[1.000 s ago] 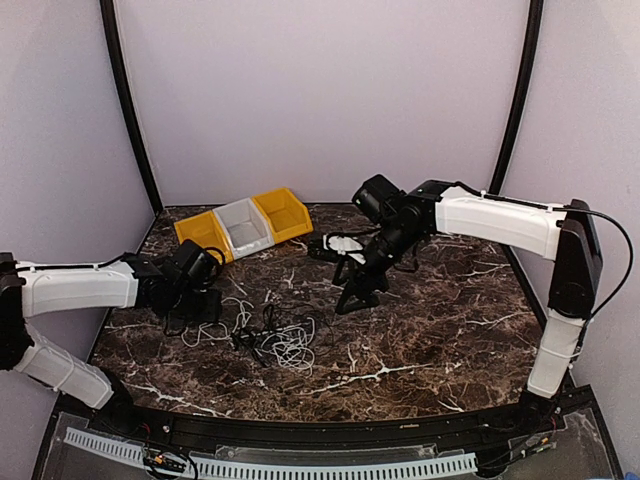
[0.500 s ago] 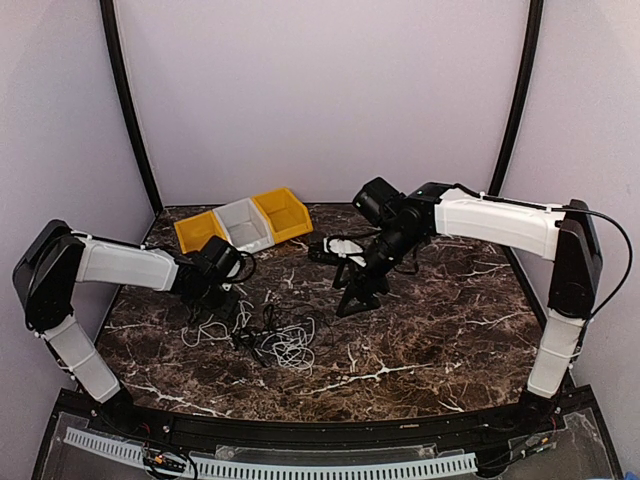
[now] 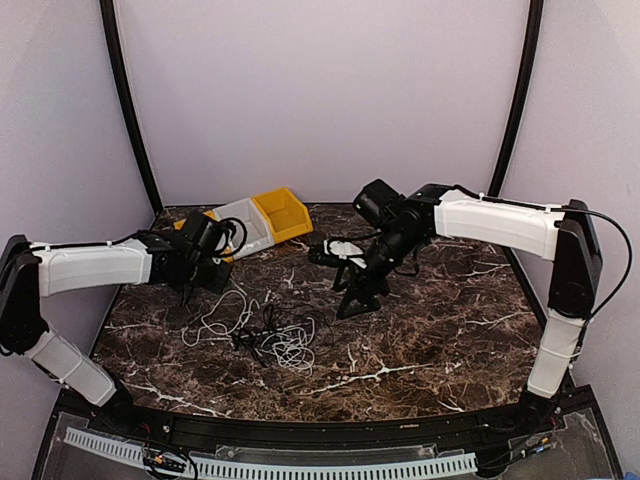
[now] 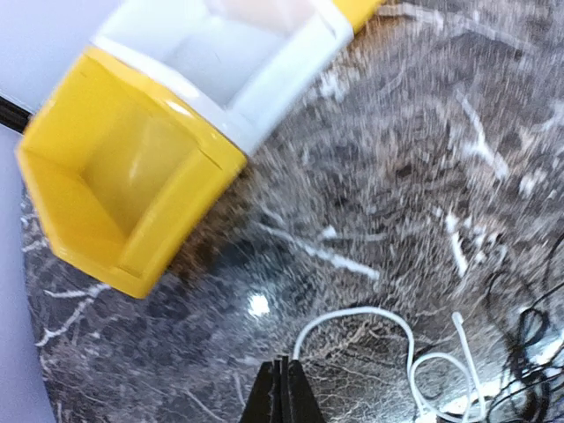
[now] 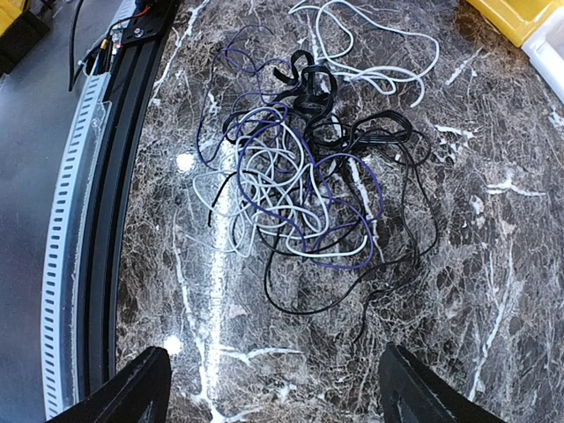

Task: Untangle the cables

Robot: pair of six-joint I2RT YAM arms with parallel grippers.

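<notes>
My left gripper [image 4: 280, 374] hangs just in front of the white bin [image 3: 243, 222], fingers pressed together, the end of a white cord [image 4: 352, 313] at their tips; I cannot tell if it is pinched. Well nearer me from that bin, the tangle of cables [image 3: 283, 343] lies on the marble table [image 3: 440, 330]. Right of the bin, my right gripper [image 5: 282, 388] stands wide open, holding nothing.

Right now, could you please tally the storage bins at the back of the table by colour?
Yellow bins: 2
White bin: 1
Total: 3
</notes>
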